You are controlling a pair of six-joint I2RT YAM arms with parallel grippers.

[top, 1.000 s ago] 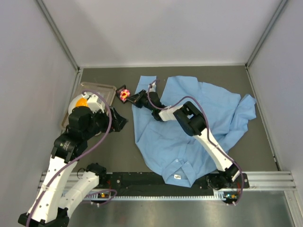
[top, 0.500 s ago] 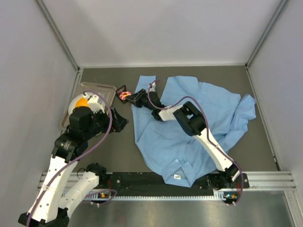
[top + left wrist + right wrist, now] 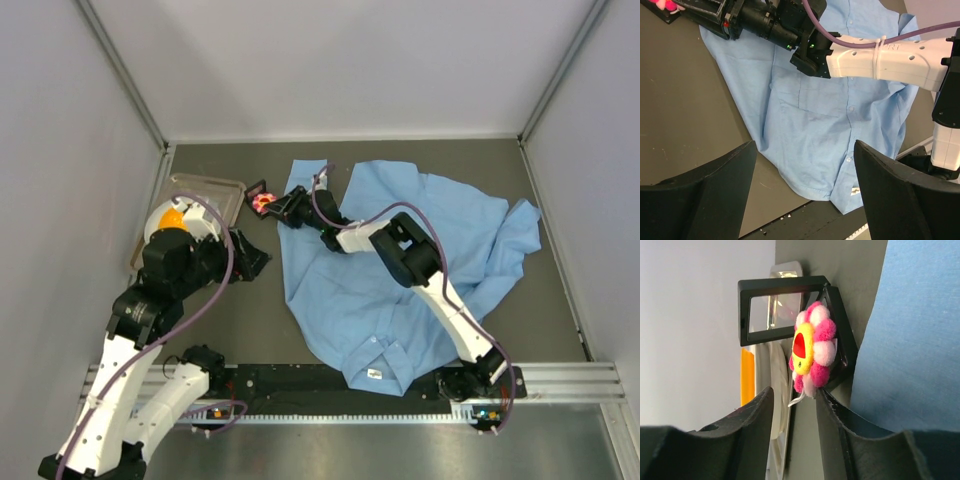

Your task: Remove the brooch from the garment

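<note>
The brooch, a pink-petalled flower with a yellow centre, rests against an open black frame box just left of the garment. It lies off the blue cloth. My right gripper is open just short of it, with the lower petals near its fingertips. From above, the brooch sits at the tip of the right gripper. My left gripper hangs open over bare table by the shirt's left edge. Its wrist view looks down on the shirt, with nothing between its fingers.
A clear tray holding a white plate with an orange item stands left of the black frame. Grey walls enclose the table on three sides. The right arm stretches across the shirt.
The right gripper's jaws have parted and released the brooch, which now leans on the black frame. The left arm has barely moved.
</note>
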